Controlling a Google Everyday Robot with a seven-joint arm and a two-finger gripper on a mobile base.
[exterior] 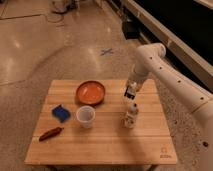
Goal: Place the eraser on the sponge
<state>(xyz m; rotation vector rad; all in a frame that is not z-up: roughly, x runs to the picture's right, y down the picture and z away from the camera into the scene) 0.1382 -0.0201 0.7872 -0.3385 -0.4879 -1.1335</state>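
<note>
1. Jaws: clamped together on the eraser (pixel 131 91). The gripper (pixel 129 96) hangs above the right half of the counter (pixel 110 145).
2. Eraser: held off the counter, directly above the white bottle (pixel 131 116), which stands upright.
3. Sponge (pixel 61 113): lies on the left side of the counter, well apart from the eraser.
4. Cup (pixel 85 116): stands just right of the sponge.
5. Orange bowl (pixel 90 92): sits beyond the cup, left of the gripper.
6. Reddish-brown object (pixel 51 133): lies at the near left.

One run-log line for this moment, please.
claw: shut on eraser, near white bottle | sponge: bare, left of cup
</note>
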